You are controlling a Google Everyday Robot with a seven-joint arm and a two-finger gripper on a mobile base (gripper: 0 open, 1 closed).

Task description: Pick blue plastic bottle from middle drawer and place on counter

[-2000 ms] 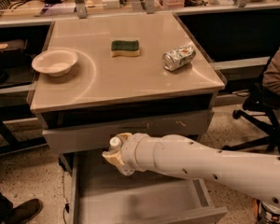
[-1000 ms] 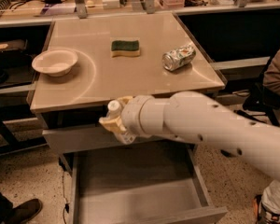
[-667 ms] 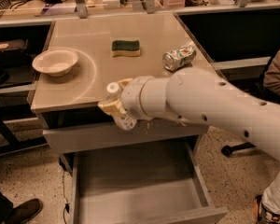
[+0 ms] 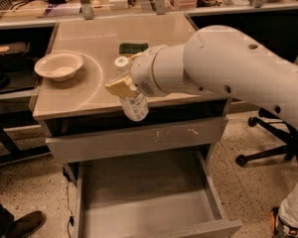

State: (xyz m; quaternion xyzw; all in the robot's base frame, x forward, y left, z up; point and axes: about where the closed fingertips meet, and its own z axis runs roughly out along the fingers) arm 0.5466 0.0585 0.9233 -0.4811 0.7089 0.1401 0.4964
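Observation:
My gripper [image 4: 123,86] is shut on the blue plastic bottle [image 4: 132,104], a small translucent bottle with a white cap [image 4: 121,62]. It holds the bottle tilted, above the front edge of the counter [image 4: 84,95]. The bottle's lower end hangs over the counter's front lip. The middle drawer [image 4: 144,192] stands pulled open below, its grey floor bare. My large white arm [image 4: 223,63] comes in from the right and covers the right part of the counter.
A white bowl [image 4: 58,66] sits on the counter's left side. A green sponge [image 4: 133,47] lies at the back middle. The closed drawer front [image 4: 139,140] with pale scratches is above the open drawer. An office chair base [image 4: 268,143] stands at right.
My gripper has risen from the open drawer's level to the counter's front edge, carrying the bottle. The arm now hides the crushed can at the counter's right.

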